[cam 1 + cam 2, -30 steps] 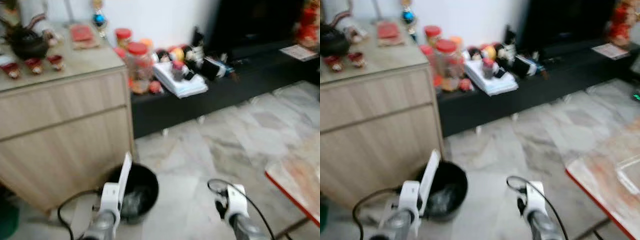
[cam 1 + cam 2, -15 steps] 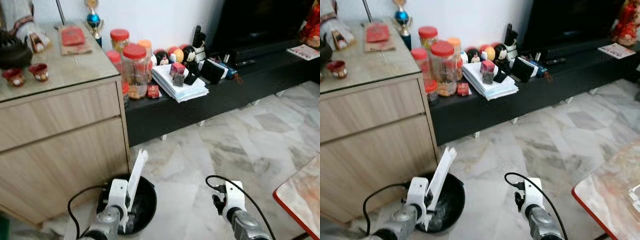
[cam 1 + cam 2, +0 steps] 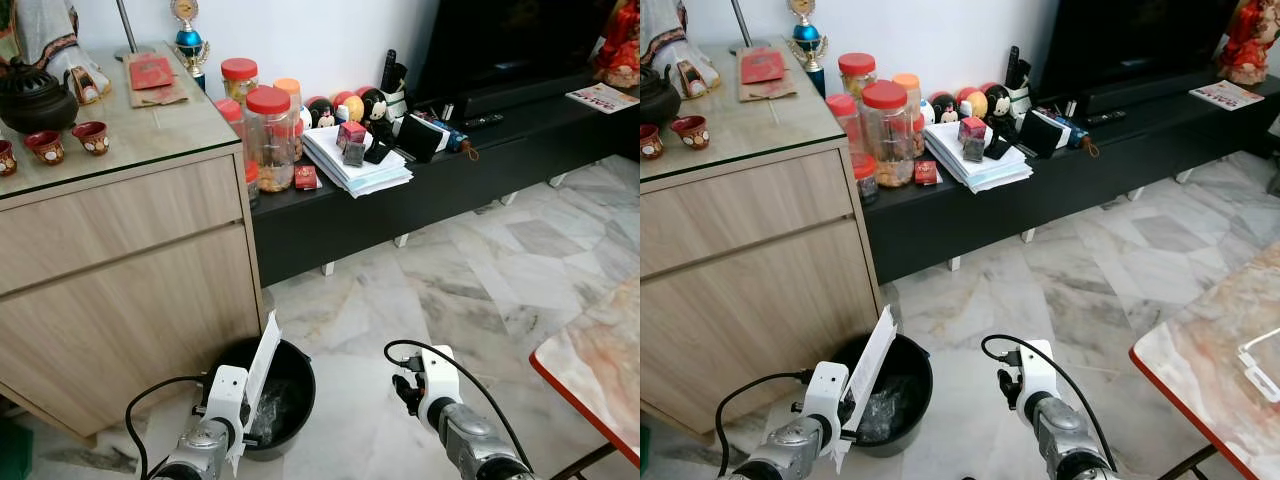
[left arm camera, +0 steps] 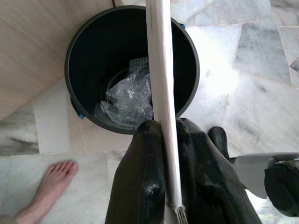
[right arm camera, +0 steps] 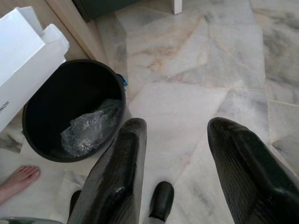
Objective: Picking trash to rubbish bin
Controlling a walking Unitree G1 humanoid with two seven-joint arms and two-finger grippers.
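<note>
Left gripper (image 4: 164, 140): your fingers pinch a flat white carton (image 4: 161, 93).
Bin (image 4: 74, 42): directly beyond the fingertips, crumpled plastic (image 4: 128, 98) inside.
Right gripper (image 5: 180, 154): spread wide, empty.
Progress: carton over the bin, not yet released.

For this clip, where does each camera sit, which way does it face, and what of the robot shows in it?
Left eye and right eye views: head camera looking forward and down at the wooden cabinet, black TV bench and marble floor; both silver arms show at the bottom.
Left wrist view: looks along the left claw, shut on a flat white box, down into the black bin.
Right wrist view: looks along the open right claw at the floor.
Shared: both wrist views show the bin, its crumpled clear plastic and a person's bare foot.
</note>
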